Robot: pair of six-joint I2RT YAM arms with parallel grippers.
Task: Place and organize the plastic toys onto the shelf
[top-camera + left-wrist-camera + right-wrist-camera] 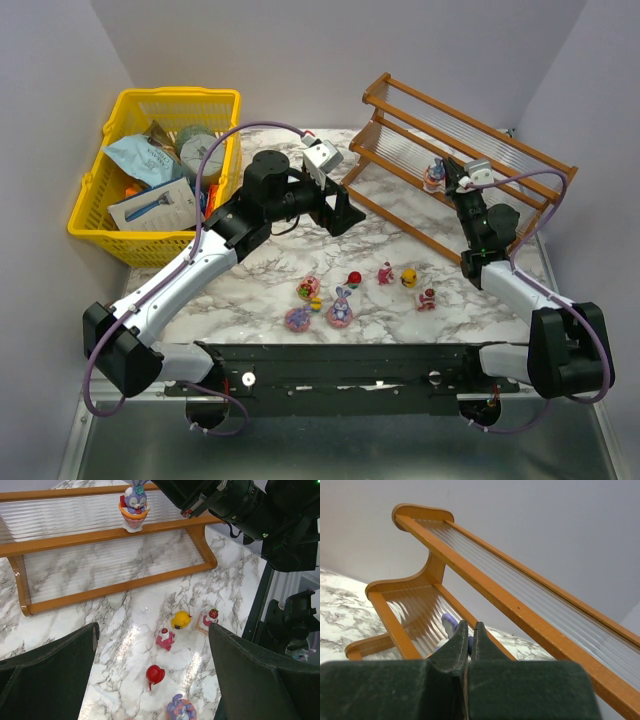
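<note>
The shelf (470,150) stands slanted at the back right. One purple bunny toy (434,176) is held just over its lower tier (100,540). My right gripper (452,178) holds that bunny by its ear; in the right wrist view the bunny's ear (448,624) peeks out behind the closed fingertips (471,627). My left gripper (345,215) hangs wide open over the table's middle, nothing between its fingers (154,632). Below it several plastic toys lie on the marble: a red one (155,674), a pink figure (165,638), a yellow one (181,620), a strawberry figure (210,617) and a purple bunny (181,707).
A yellow mesh basket (100,215) full of packets sits at the back left. More toys (298,318) cluster near the table's front edge. Walls close in on both sides and behind the shelf.
</note>
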